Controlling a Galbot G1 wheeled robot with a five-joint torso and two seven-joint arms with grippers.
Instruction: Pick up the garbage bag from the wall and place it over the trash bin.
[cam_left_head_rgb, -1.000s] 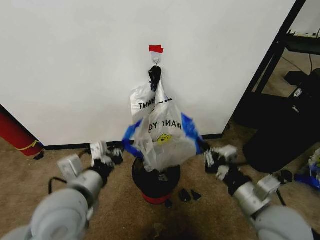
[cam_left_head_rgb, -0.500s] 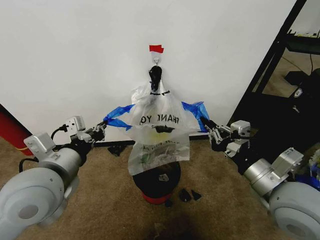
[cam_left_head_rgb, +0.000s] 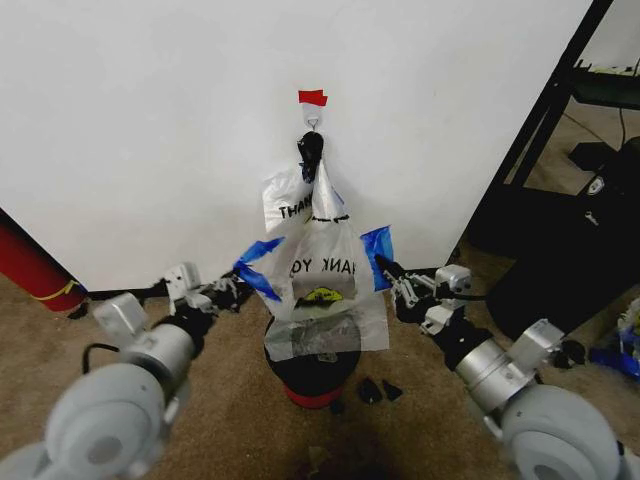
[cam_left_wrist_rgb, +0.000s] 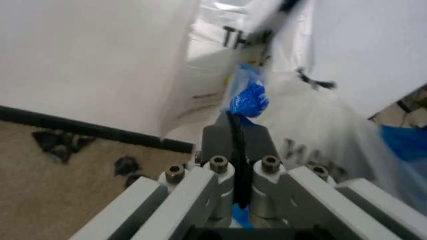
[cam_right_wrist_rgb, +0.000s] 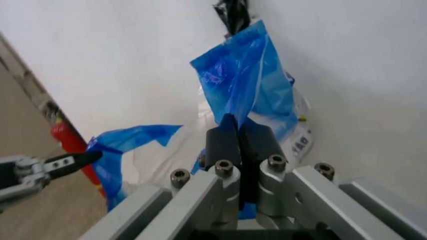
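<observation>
Hanging at the centre of the head view, the garbage bag (cam_left_head_rgb: 322, 290) drops from a small hook (cam_left_head_rgb: 312, 122) under red tape (cam_left_head_rgb: 312, 97) on the white wall (cam_left_head_rgb: 150, 120), its lower part draping just above the trash bin (cam_left_head_rgb: 312, 370), which stands on the carpet floor (cam_left_head_rgb: 230, 420) below centre. A white bag with black lettering (cam_left_head_rgb: 288, 203) hangs behind it from the same hook. The left claw (cam_left_head_rgb: 238, 283), left of centre, is pressed together on the blue strip (cam_left_head_rgb: 258, 268) on the bag's left side. The right claw (cam_left_head_rgb: 384, 268), right of centre, pinches the blue strip (cam_left_head_rgb: 376, 243) on the bag's right side. A red cylinder (cam_left_head_rgb: 25, 265) leans at the left edge, and a black frame (cam_left_head_rgb: 545, 110) runs down the upper right.

From the left wrist view, the left claw (cam_left_wrist_rgb: 237, 131) at centre is clamped shut on a crumpled blue strip (cam_left_wrist_rgb: 248, 97), with the garbage bag (cam_left_wrist_rgb: 320, 125) spreading to the right and the black baseboard (cam_left_wrist_rgb: 87, 131) crossing the left.

From the right wrist view, the right claw (cam_right_wrist_rgb: 239, 135) at centre is closed on a blue strip (cam_right_wrist_rgb: 243, 80) rising toward the top. The other blue strip (cam_right_wrist_rgb: 120, 145) stretches at lower left to the left claw (cam_right_wrist_rgb: 93, 156), which pinches it.
</observation>
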